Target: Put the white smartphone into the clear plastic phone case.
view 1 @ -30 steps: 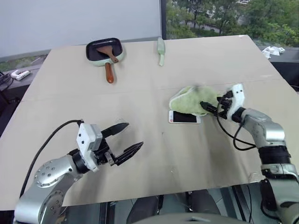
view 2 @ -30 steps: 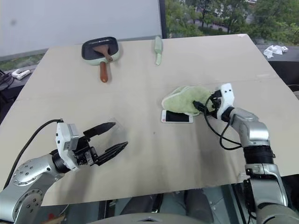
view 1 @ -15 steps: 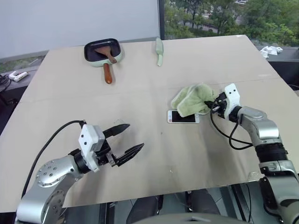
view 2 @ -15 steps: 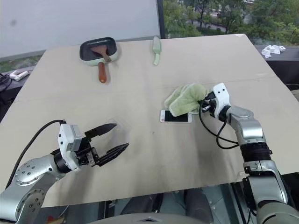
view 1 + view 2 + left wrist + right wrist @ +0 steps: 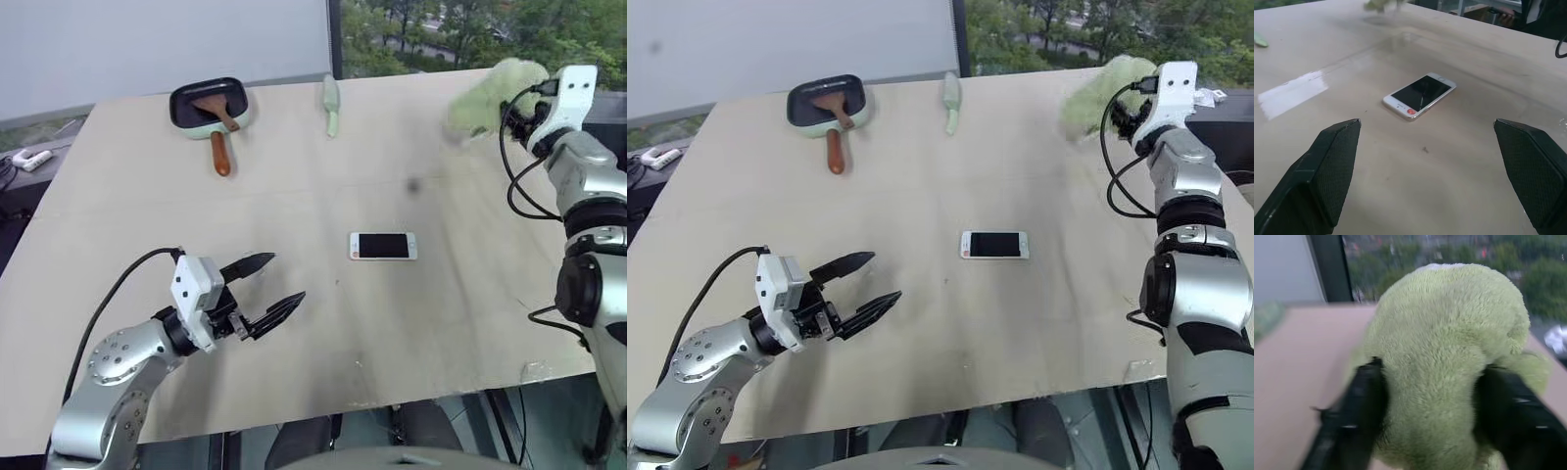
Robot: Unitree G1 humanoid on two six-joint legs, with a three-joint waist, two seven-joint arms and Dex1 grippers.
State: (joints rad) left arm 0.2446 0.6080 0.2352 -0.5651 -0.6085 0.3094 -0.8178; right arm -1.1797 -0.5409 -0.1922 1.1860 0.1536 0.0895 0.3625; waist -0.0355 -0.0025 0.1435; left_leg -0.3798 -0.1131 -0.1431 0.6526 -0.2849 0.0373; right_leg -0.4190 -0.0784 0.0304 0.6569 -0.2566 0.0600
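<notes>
the right gripper (image 5: 1425, 396) is raised at the far right edge of the table (image 5: 294, 186), arm stretched forward, its two black fingers (image 5: 1359, 401) pressed on either side of the green cloth (image 5: 487, 96), which bulges between them and blurs at its edges. the left gripper (image 5: 263, 290) hovers low over the near left of the table, pointing level toward the middle, fingers spread wide and empty. ahead of it and well apart lies the white smartphone (image 5: 1419, 95), flat, screen up, red mark toward the left gripper. i cannot make out the clear plastic phone case
</notes>
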